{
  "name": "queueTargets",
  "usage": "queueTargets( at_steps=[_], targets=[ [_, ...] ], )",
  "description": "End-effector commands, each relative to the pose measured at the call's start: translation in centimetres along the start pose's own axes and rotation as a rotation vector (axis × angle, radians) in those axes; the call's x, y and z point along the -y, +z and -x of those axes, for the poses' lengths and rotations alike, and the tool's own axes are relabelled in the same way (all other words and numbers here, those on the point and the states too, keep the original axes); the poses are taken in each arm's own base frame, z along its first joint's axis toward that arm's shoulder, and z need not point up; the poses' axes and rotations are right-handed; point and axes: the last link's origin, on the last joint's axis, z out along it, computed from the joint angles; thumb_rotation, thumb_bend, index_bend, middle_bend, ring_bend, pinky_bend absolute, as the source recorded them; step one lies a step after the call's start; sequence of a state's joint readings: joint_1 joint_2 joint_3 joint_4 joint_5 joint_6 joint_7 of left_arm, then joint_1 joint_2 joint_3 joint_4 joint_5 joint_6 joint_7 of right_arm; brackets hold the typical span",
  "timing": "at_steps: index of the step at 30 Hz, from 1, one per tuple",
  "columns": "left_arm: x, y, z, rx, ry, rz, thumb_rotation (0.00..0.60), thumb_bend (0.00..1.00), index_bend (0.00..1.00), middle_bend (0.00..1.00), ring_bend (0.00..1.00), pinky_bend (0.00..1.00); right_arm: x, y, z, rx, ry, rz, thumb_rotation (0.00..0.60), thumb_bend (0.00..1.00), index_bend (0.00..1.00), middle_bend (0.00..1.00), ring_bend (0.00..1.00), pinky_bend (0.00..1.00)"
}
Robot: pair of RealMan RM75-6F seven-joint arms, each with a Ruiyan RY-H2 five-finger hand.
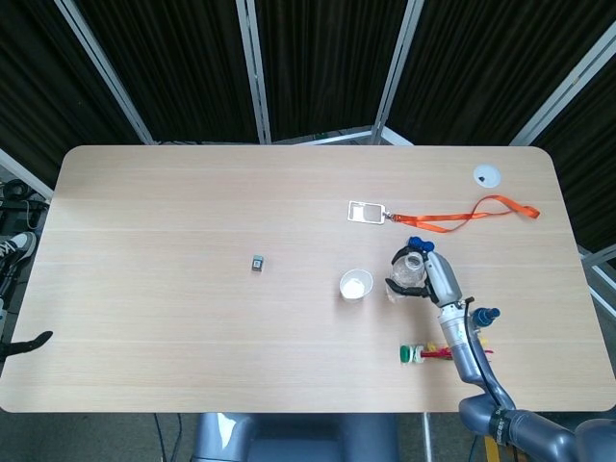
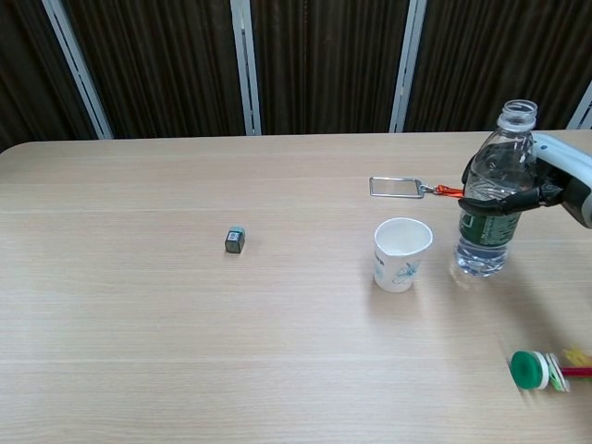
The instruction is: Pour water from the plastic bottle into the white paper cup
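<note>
An uncapped clear plastic bottle (image 2: 491, 192) with a green label hangs just above the table, tilted slightly, its mouth up. My right hand (image 2: 555, 181) grips it around the middle from the right. In the head view the same bottle (image 1: 410, 270) and right hand (image 1: 433, 277) lie just right of the white paper cup (image 1: 355, 284). The cup (image 2: 401, 253) stands upright and open, a short gap left of the bottle. My left hand shows only at the head view's left edge.
A green-capped item (image 2: 535, 369) with red and yellow parts lies at the front right. A badge holder (image 2: 394, 187) on an orange lanyard (image 1: 472, 214) lies behind the cup. A small grey block (image 2: 235, 240) sits mid-table. A white disc (image 1: 486, 174) rests far right.
</note>
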State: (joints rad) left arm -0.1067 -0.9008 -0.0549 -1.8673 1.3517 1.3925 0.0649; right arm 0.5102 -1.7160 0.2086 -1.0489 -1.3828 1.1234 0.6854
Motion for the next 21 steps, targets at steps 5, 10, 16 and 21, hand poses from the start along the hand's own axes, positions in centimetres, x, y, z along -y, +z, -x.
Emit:
queueTargets(
  at_steps=[5,10,16,21],
  targets=[
    [0.0,0.0,0.0,0.002,-0.001,0.0,0.6,0.02,0.0,0.0,0.0,0.0,-0.3,-0.1,0.4,0.015,0.01,0.003,0.6,0.42,0.53,0.62,0.52,0.5],
    [0.0,0.0,0.1,0.007,-0.001,0.002,0.6,0.02,0.0,0.0,0.0,0.0,-0.5,-0.2,0.6,0.022,0.031,0.008,0.6,0.35,0.53,0.6,0.51,0.5],
    [-0.1,0.0,0.1,0.01,-0.001,0.003,0.6,0.02,0.0,0.0,0.0,0.0,-0.8,-0.3,0.8,0.017,0.06,0.009,0.6,0.32,0.52,0.6,0.5,0.5],
    [-0.1,-0.1,0.2,0.012,0.002,0.004,0.6,0.02,0.0,0.0,0.0,0.0,-1.3,-0.4,0.9,0.013,0.077,0.013,0.6,0.3,0.51,0.58,0.49,0.49]
  ],
)
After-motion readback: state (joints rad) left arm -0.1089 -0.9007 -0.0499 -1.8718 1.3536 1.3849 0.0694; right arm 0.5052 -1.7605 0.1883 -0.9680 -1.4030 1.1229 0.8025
